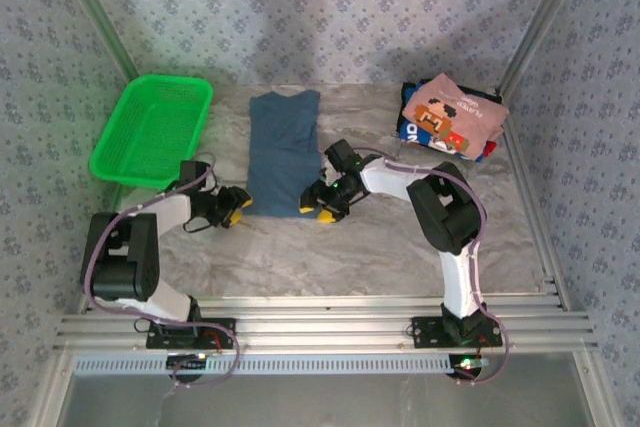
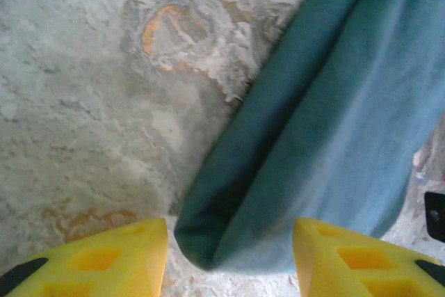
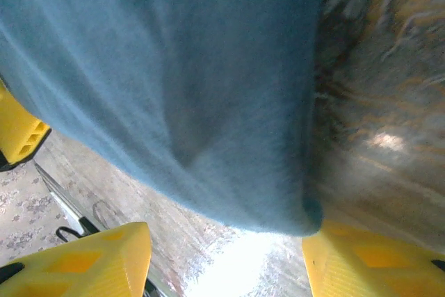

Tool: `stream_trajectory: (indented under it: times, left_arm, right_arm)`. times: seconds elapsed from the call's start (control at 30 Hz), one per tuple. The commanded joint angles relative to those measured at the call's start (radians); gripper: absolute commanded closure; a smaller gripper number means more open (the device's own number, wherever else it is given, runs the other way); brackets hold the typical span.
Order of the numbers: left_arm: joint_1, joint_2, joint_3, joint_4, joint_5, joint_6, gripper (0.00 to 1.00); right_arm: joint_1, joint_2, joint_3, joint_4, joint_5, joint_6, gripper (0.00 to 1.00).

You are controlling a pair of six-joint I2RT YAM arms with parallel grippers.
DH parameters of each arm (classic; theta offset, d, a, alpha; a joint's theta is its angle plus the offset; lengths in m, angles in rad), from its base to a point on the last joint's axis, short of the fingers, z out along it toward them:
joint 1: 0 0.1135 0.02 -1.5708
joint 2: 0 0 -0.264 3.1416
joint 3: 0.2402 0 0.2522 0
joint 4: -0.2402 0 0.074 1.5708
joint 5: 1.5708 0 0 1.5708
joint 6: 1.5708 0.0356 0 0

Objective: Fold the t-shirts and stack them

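The teal-blue t-shirt point(image 1: 283, 152) lies on the table as a long narrow strip running front to back. My left gripper point(image 1: 237, 209) is at its near left corner and my right gripper point(image 1: 322, 202) at its near right corner. In the left wrist view the shirt's folded corner point(image 2: 229, 234) lies between the spread yellow fingers point(image 2: 104, 259), and the left gripper point(image 2: 229, 262) is open. In the right wrist view the hem point(image 3: 208, 102) hangs just ahead of the right gripper point(image 3: 226, 266), which is open and not pinching the cloth. A pink printed t-shirt point(image 1: 452, 115) tops dark blue ones point(image 1: 415, 132) at the back right.
A green mesh basket point(image 1: 152, 130) stands at the back left, beside the left arm. Bare marbled table point(image 1: 380, 247) stretches in front of the shirt. A metal rail point(image 1: 330, 327) runs along the near edge. The other gripper's yellow finger point(image 3: 17, 133) shows at the left of the right wrist view.
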Motion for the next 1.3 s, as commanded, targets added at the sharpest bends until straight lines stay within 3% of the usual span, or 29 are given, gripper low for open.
stream_trajectory:
  times: [0.0, 0.13, 0.3, 0.5, 0.63, 0.8, 1.0, 1.27]
  left_arm:
    - [-0.002, 0.045, 0.041, 0.021, 0.028, -0.006, 0.53]
    - [-0.01, 0.073, 0.045, 0.049, 0.03, -0.017, 0.59]
    - [-0.024, 0.116, 0.075, 0.048, 0.044, -0.001, 0.82]
    - [-0.028, 0.064, 0.098, -0.098, 0.028, 0.085, 1.0]
    - [-0.036, -0.009, 0.053, -0.161, 0.021, 0.113, 1.0]
    - [-0.138, -0.164, -0.026, -0.229, -0.029, 0.062, 1.0]
    - [-0.263, -0.452, -0.154, -0.352, -0.134, -0.079, 1.0]
    - [-0.471, -0.828, -0.268, -0.561, -0.252, -0.34, 1.0]
  right_arm:
    - [-0.02, 0.043, 0.029, 0.0, 0.029, 0.004, 0.39]
    - [-0.024, 0.088, 0.076, -0.017, 0.034, 0.004, 0.48]
    - [-0.036, 0.085, 0.064, 0.004, 0.088, 0.045, 0.67]
    - [-0.034, 0.019, 0.027, -0.041, 0.08, 0.014, 0.96]
    - [-0.031, -0.051, -0.061, -0.045, 0.062, -0.004, 1.0]
    - [-0.009, -0.169, -0.193, -0.087, 0.035, -0.021, 1.0]
    - [0.063, -0.325, -0.306, -0.187, 0.032, -0.038, 1.0]
    - [0.18, -0.537, -0.395, -0.223, 0.046, 0.082, 1.0]
